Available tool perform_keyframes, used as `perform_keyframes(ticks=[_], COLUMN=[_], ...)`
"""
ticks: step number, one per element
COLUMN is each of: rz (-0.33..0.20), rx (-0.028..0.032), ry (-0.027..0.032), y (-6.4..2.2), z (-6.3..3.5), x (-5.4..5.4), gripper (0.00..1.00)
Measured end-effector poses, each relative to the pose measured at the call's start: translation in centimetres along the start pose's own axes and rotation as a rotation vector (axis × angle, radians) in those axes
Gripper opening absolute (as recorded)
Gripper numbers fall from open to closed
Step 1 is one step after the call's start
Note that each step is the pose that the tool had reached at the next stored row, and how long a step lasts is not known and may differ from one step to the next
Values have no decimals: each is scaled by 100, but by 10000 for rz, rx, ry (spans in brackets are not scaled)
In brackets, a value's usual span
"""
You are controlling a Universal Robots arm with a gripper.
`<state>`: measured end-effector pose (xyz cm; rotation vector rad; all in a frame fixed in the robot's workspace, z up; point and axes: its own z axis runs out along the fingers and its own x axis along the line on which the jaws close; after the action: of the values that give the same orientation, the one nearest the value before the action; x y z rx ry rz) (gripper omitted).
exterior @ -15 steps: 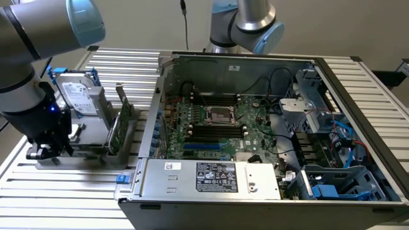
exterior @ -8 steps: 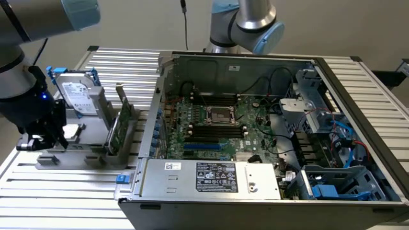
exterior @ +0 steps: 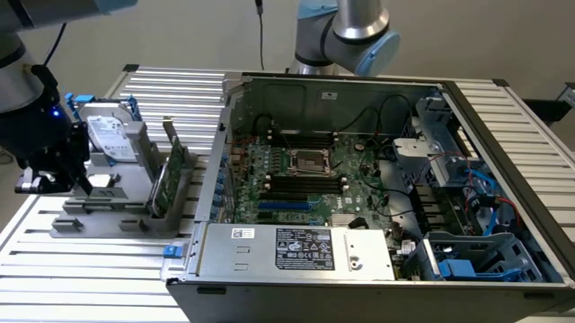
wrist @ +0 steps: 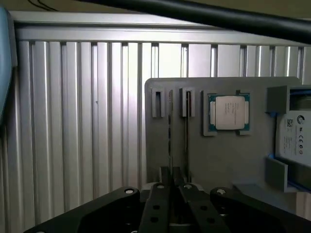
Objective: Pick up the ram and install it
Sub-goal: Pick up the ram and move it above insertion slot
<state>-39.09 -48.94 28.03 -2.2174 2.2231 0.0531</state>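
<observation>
Two black fingers (wrist: 158,204) at the end of the arm (exterior: 27,121) stand drawn close together in the wrist view. As far as we can make out, they are clenched on the middle of the ram (wrist: 187,131), a long, thin stick that we see edge-on, lifted out of a narrow slot of the flat grey plastic holder (wrist: 228,160). On the same holder, just beside the ram's slot, lies a square processor chip with a silver lid on a green board (wrist: 228,111), and past it we see the silver hard drive with blue rails (wrist: 294,136). From the exterior view, the arm reaches down to the holder (exterior: 99,225) at the end farthest from the case. The hard drive (exterior: 112,134) leans upright behind it, and a broad green expansion card with a metal bracket (exterior: 172,171) stands on edge at the holder's other end. All of this rests on the ribbed aluminium table (exterior: 90,282). To the exterior view's right of the holder lies the open dark grey computer case (exterior: 503,134), with its green motherboard (exterior: 297,195) exposed and a silver power supply box (exterior: 297,249) along the near side.
</observation>
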Motion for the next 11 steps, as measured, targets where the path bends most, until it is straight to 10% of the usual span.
perform_keyframes(ticks=[11], rz=[1], rx=[1], ry=[7], y=[-206], z=[-491], x=[-122], gripper=[13])
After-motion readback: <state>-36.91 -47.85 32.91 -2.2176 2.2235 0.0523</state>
